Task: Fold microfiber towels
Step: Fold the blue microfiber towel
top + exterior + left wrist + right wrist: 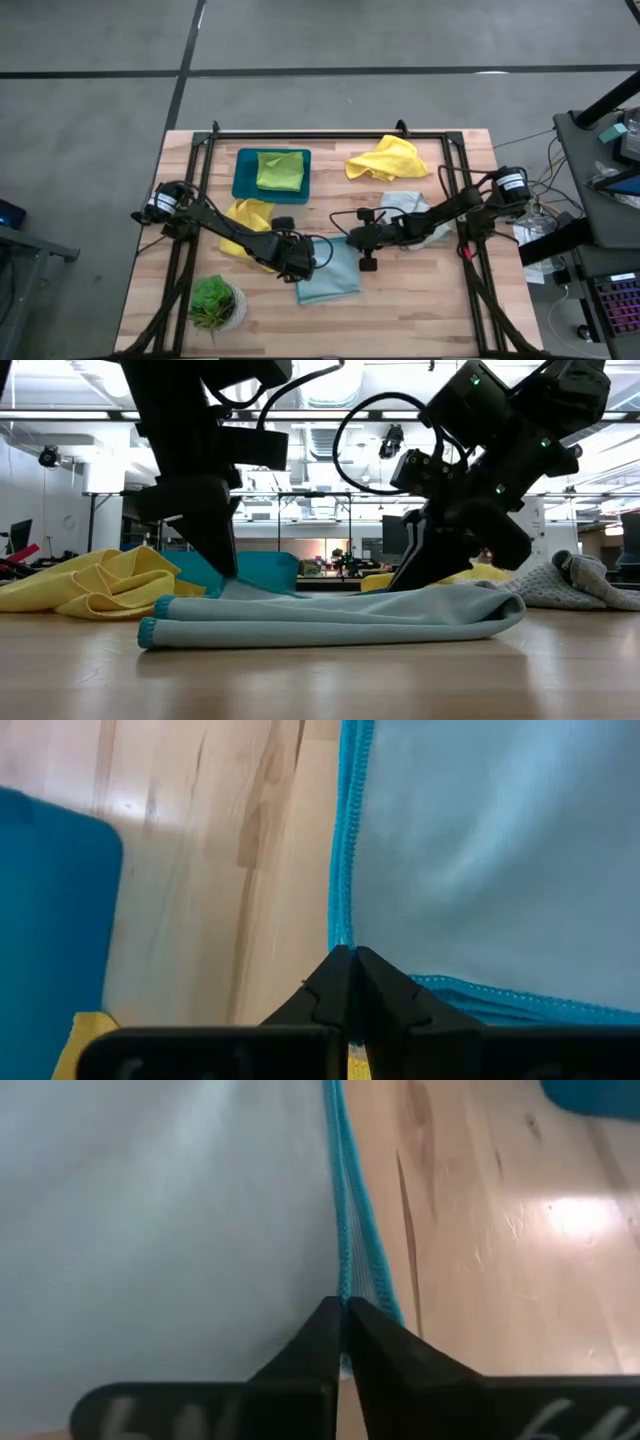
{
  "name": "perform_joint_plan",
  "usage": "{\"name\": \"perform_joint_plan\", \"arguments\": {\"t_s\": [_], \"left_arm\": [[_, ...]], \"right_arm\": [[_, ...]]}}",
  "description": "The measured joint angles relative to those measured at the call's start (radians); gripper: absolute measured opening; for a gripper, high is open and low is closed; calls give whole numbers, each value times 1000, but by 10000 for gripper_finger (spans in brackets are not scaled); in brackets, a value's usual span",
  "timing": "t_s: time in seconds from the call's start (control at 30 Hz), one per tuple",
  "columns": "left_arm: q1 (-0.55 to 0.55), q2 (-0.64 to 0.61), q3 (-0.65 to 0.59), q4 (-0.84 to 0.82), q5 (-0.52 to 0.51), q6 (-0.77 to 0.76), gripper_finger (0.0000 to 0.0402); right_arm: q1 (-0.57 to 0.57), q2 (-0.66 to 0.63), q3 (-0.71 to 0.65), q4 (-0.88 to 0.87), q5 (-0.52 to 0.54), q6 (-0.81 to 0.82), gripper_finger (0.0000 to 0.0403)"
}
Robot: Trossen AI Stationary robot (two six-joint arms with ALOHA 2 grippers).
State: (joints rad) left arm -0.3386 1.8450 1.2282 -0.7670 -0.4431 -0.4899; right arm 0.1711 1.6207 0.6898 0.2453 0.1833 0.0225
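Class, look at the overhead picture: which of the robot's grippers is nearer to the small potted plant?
Left. The left gripper, shut on the light blue towel, is just up and right of the potted plant; the right gripper pinches that towel's far corner.

wooden table point(420, 310), towels point(328, 278), teal tray point(243, 178), potted plant point(214, 302)

We see the light blue towel point(330, 618) lying folded on the wooden table point(320, 680), both grippers pressed down on its far edge: the left gripper point(222, 565) and the right gripper point(412, 575). A yellow towel point(90, 585) lies beside it, a grey towel point(565, 582) opposite.
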Motion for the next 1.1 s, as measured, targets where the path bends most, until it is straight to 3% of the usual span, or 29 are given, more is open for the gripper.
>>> {"name": "perform_joint_plan", "arguments": {"t_s": [0.97,1.1], "left_arm": [[1,0,-77,58,-20,-81,0],[1,0,-77,60,-23,-81,15]], "right_arm": [[-6,-15,0,-1,105,27,9],[-6,-15,0,-1,105,30,18]]}}
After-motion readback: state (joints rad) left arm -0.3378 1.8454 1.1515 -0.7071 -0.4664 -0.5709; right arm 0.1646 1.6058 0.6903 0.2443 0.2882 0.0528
